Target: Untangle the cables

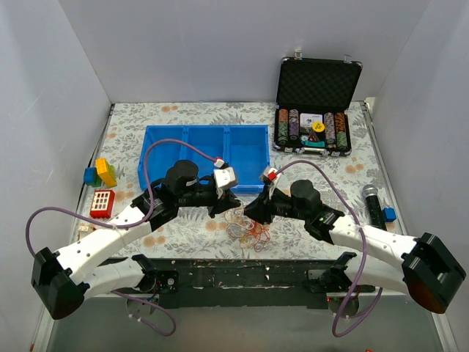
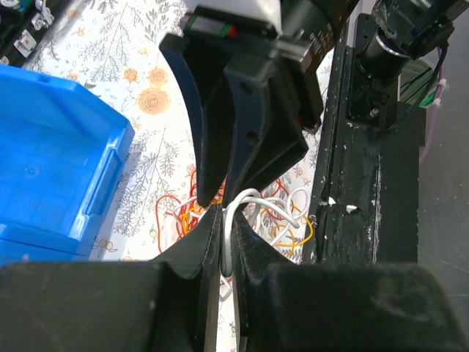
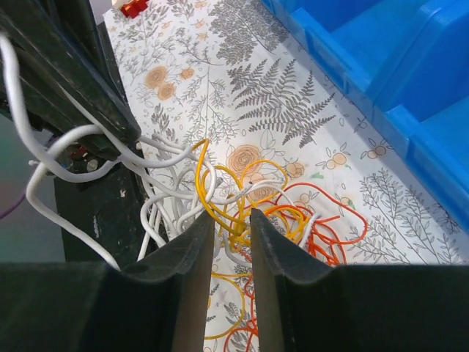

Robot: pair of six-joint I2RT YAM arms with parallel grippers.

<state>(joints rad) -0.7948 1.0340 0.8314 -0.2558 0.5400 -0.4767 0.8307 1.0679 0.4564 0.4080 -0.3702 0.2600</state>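
Blue bin point(image 1: 165, 158) behind cables point(image 1: 248, 229) at near bench edge; left gripper point(image 2: 222, 220) jaws clamping white, right gripper point(image 3: 232, 220) jaws ajar astride yellow.

The table is enclosed on three sides by plain, pale walls: a back wall point(image 1: 242, 44), a left wall point(image 1: 44, 95) and a right wall point(image 1: 432, 88). No window is seen. The tabletop is covered by a white tablecloth point(image 1: 183, 114) printed with grey ferns and orange flowers. Along the near edge a black, white-flecked mounting rail point(image 1: 242, 275) is laid across it. The scene is lit evenly, and only soft shadows are cast.
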